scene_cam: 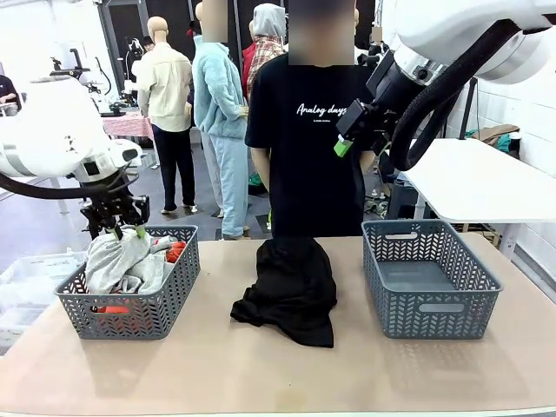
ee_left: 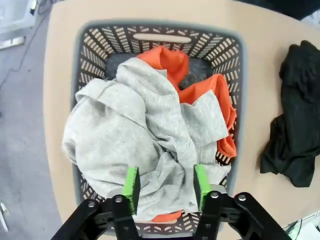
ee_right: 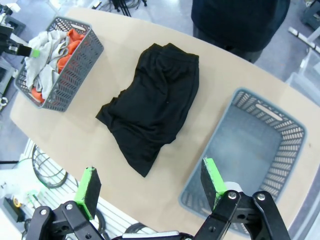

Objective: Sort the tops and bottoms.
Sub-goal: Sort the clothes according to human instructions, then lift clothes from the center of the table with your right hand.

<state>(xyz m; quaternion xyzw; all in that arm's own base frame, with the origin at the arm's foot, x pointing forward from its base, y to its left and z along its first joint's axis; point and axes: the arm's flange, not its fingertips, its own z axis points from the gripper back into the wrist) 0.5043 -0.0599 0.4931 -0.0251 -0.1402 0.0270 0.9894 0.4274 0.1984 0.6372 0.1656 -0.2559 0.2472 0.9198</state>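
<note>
The left grey basket [scene_cam: 130,311] [ee_left: 160,25] [ee_right: 75,75] holds the tops. A light grey sweatshirt [scene_cam: 122,265] [ee_left: 130,130] [ee_right: 42,60] lies heaped over the orange-red shirt [scene_cam: 175,252] [ee_left: 165,60] [ee_right: 75,37], and a patch of dark grey fabric [ee_left: 200,72] shows underneath. My left gripper [scene_cam: 128,233] [ee_left: 165,186] hovers just above the sweatshirt with its fingers apart. The black bottoms [scene_cam: 291,291] [ee_right: 155,105] [ee_left: 292,115] lie crumpled on the table between the baskets. High over the right side, my right gripper [scene_cam: 352,139] [ee_right: 152,182] stands wide open and holds nothing.
The right grey basket [scene_cam: 430,308] [ee_right: 250,95] has nothing in it. A person in a black T-shirt [scene_cam: 308,156] stands at the far edge behind the bottoms. A white table [scene_cam: 486,182] stands at the back right. Bare tabletop [scene_cam: 278,373] runs along the front.
</note>
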